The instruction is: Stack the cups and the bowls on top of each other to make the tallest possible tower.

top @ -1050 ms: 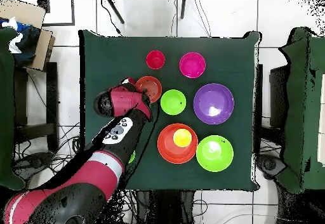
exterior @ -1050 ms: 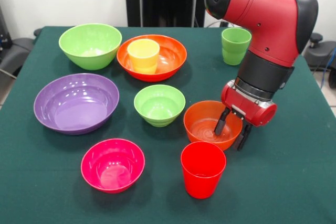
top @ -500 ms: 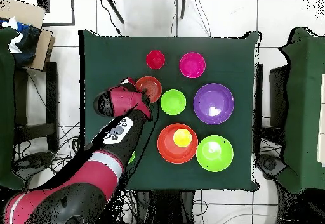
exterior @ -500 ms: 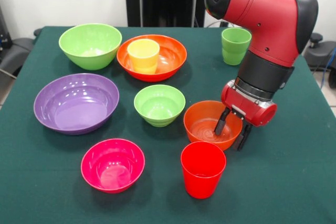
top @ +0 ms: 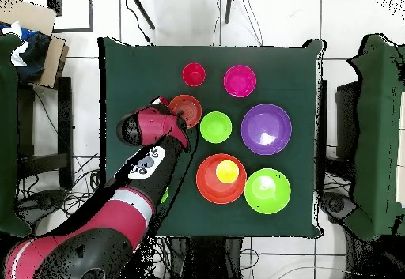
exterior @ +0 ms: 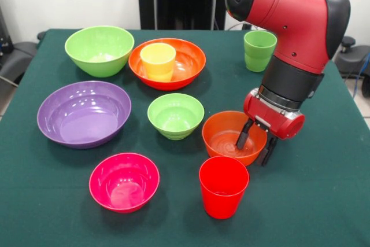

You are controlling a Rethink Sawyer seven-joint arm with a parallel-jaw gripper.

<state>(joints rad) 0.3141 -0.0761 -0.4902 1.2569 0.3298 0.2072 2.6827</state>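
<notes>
Here, the small orange bowl's (exterior: 233, 137) rim is straddled by the gripper (exterior: 254, 146), fingers apart, 1 inside, 1 outside.

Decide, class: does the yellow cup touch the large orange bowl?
Touching. The front view shows the yellow cup standing upright inside the large orange bowl, its base resting on the bowl's inner floor.
</notes>
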